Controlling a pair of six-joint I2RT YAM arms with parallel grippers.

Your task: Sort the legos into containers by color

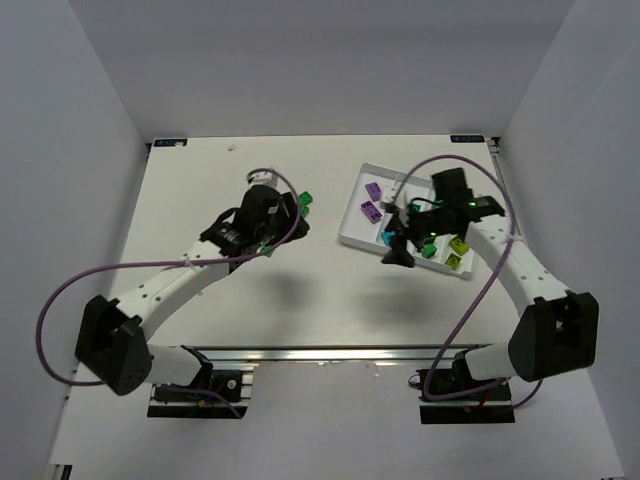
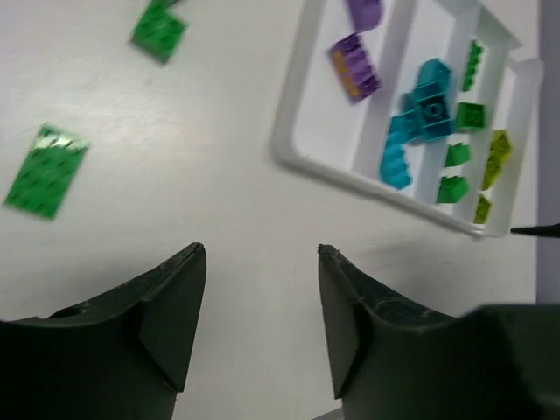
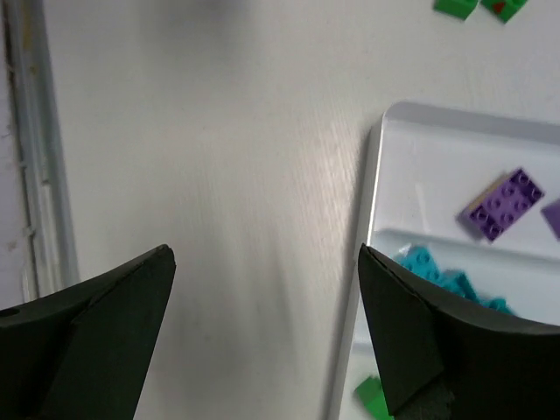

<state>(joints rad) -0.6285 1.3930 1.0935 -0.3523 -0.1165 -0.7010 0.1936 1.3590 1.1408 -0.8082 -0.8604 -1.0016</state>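
Well to the left of the tray (image 2: 289, 96), the left gripper (image 2: 262, 289) hangs over the table (image 2: 201, 175). Its two fingers are spread apart with nothing between them. Between it and the tray, three loose green legos (image 2: 48, 171) lie on the table, two close together and nearer the tray than the other.

The tray is one white piece with four compartments side by side. Seen from the left wrist, the compartment nearest the loose pieces holds two purple legos (image 2: 354, 66). The next one holds a heap of teal legos (image 2: 420, 114), at least three, overlapped too closely to count for sure. The third holds four green bricks (image 2: 470, 114), and the far one two yellow-green legos (image 2: 497, 157).

The right gripper (image 3: 262, 324) hovers at the tray's edge, fingers spread wide and holding nothing. One finger is over the table, the other over the tray.
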